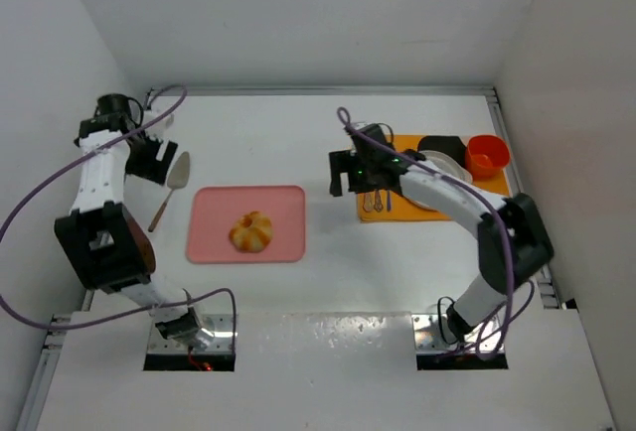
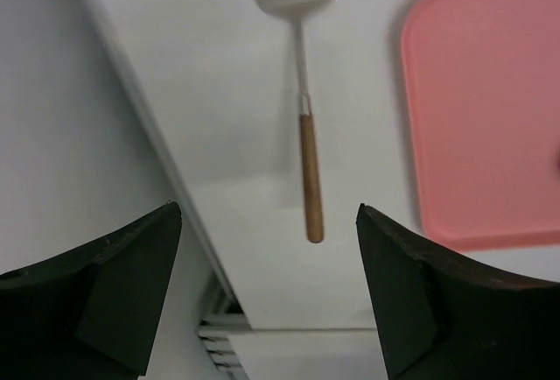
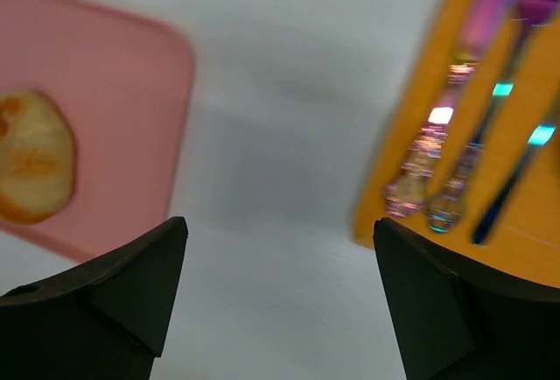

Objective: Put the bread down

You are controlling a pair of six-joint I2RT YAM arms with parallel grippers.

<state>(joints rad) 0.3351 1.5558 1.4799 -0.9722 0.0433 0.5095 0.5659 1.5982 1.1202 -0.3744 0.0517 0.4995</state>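
Top external view: the bread point(image 1: 251, 231) is seen resting on the pink tray point(image 1: 214, 208); the left hand point(image 1: 157, 165) and right hand point(image 1: 343, 175) are held open, empty.

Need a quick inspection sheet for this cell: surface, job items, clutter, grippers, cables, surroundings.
Surface: white table, no spills seen.
Job's things: bread sits on the pink tray, near its middle, nothing touching it.
Clutter: spatula with wooden handle lies left of the tray; orange mat at right carries cutlery, a white plate, a black container and an orange cup.
Grippers: left gripper open, empty, over the spatula handle; right gripper open, empty, between tray and mat.
Cables: purple cables loop off both arms, clear of the table items.
Surroundings: white walls on three sides.
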